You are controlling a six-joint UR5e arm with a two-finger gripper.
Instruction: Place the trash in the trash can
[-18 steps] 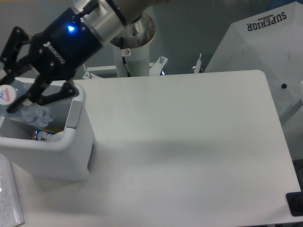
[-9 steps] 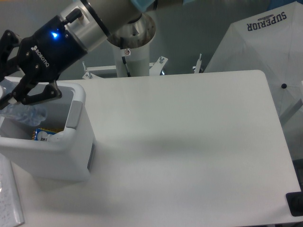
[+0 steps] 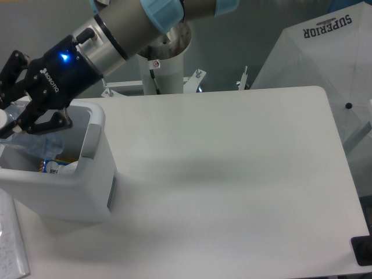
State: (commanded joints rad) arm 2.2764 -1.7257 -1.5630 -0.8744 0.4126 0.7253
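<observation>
Compared with half a second ago, the gripper (image 3: 23, 99) sits slightly lower and to the left above the trash can (image 3: 87, 192), its black fingers (image 3: 43, 122) spread apart and clear of the crushed bottle (image 3: 35, 142), which now lies lower inside the bin; nothing is held between them. A blue light glows on the gripper body, behind which the silver wrist and the blue-capped joint of the arm (image 3: 157, 14) lead up out of view.

The trash can stands at the left edge of the table (image 3: 232, 174), with a grey panel (image 3: 90, 142) on its inner right wall. Beside the bottle, at the bottom of the bin, lies packaging with blue and yellow print (image 3: 55, 167); whether the white wrapper is among it cannot be told.

The table is a matt white slab with rounded corners, bearing a faint shadow of the arm near its centre. Behind it rises the white arm pedestal (image 3: 165, 64) on a bolted bracket, against a grey wall. At upper right stands a white canopy lettered "SUPERIOR" (image 3: 325, 40). A small dark object (image 3: 361, 250) sits at the table's lower right corner.
</observation>
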